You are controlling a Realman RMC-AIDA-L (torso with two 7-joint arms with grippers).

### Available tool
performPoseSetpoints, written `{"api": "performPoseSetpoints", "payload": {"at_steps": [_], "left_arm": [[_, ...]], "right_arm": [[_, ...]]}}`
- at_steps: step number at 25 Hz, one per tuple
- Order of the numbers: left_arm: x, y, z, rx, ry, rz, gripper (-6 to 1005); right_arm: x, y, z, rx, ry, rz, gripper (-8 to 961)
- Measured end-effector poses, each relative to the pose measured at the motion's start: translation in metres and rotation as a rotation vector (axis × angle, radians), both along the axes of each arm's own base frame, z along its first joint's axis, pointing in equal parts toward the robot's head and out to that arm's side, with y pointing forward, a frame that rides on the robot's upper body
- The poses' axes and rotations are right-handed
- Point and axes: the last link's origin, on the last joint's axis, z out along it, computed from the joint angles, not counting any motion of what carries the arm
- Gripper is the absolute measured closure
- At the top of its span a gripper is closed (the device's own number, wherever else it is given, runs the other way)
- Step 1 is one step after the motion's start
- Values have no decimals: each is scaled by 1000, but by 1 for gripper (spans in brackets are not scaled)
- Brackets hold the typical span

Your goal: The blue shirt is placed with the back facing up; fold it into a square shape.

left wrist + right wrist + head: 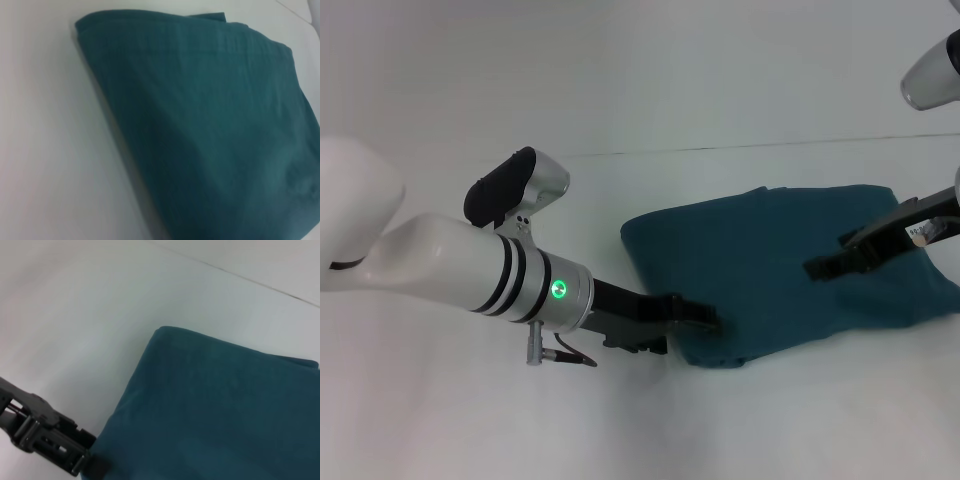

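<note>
The blue shirt [790, 270] lies on the white table as a plain, roughly square folded bundle, with no lettering showing. It fills the left wrist view [210, 130] and also shows in the right wrist view [220, 410]. My left gripper [695, 325] is low at the bundle's near left edge and touches the cloth there; it also shows in the right wrist view [75, 455]. My right gripper [825, 260] hovers over the right half of the bundle, coming in from the right.
The white table [620, 90] stretches all around the shirt. A thin dark seam line [720, 148] crosses it behind the bundle. My left arm's white forearm [470, 265] lies across the near left of the table.
</note>
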Motion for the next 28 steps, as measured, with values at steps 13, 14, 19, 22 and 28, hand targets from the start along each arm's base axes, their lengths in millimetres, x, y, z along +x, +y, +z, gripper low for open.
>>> {"api": "performPoseSetpoints", "payload": {"at_steps": [13,14,19,22,28], "left_arm": [[1,1,-1,7,7,-18,140],[0,1,-1,12,9,-20,181],[-1,0,-3,7,17,-27,402],[-2,-1,-4,3,18,-27,513],[-3,-3,-6,-2,20,-26,627]], "right_arm": [[0,5,1,33,4,3,285],[0,5,1,34,5,3,285],[-1,5,2,40,6,4,285],[-1,7,3,47,7,6,285],[-2,8,3,52,8,10,285]]}}
